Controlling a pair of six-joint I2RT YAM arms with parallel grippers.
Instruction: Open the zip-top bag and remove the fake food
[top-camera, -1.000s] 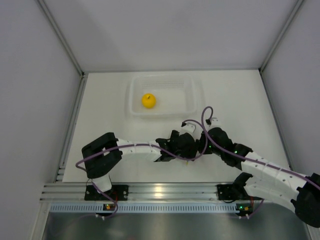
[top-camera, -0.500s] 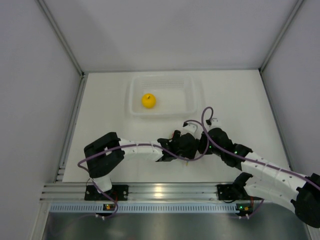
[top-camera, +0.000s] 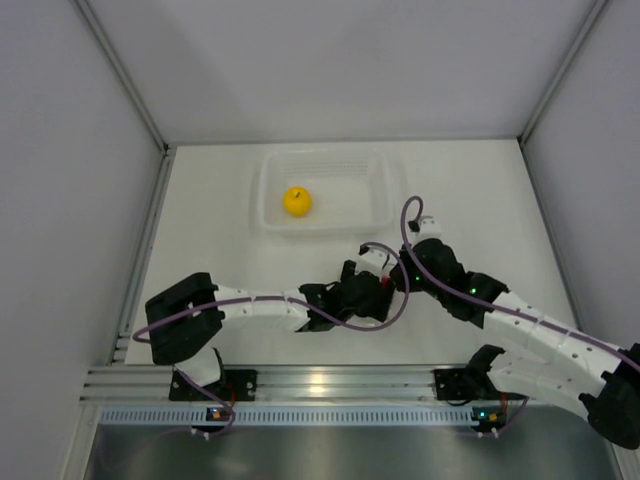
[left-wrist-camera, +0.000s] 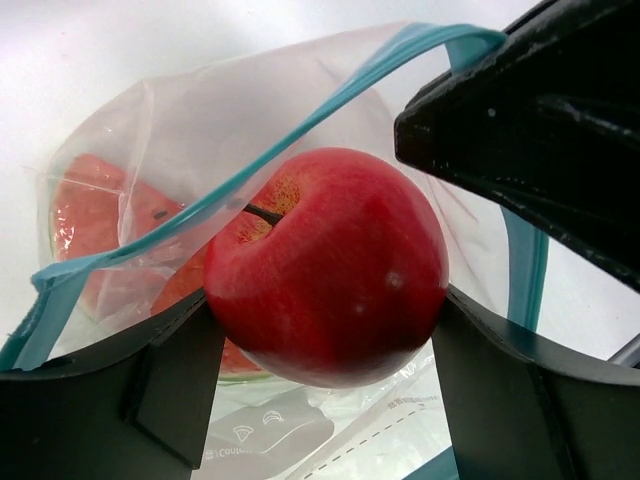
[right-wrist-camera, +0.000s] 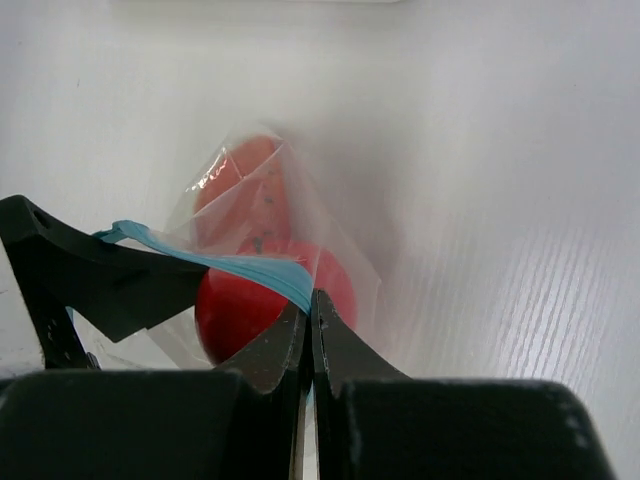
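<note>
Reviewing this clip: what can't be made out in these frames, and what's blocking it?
- Top view: the bag and apple are hidden beneath the left gripper and the right gripper.
- Left wrist view: the red piece inside the bag is half covered by the apple and creased plastic, so its shape is unclear.
- Both wrist views: it is unclear whether the apple is clear of the bag's mouth.

My left arm (top-camera: 255, 304): black elbow (top-camera: 185, 320) swung toward 8 o'clock, black left gripper (top-camera: 370, 293) barely shifting. My black right gripper (top-camera: 392, 272): nudged toward 11.
</note>
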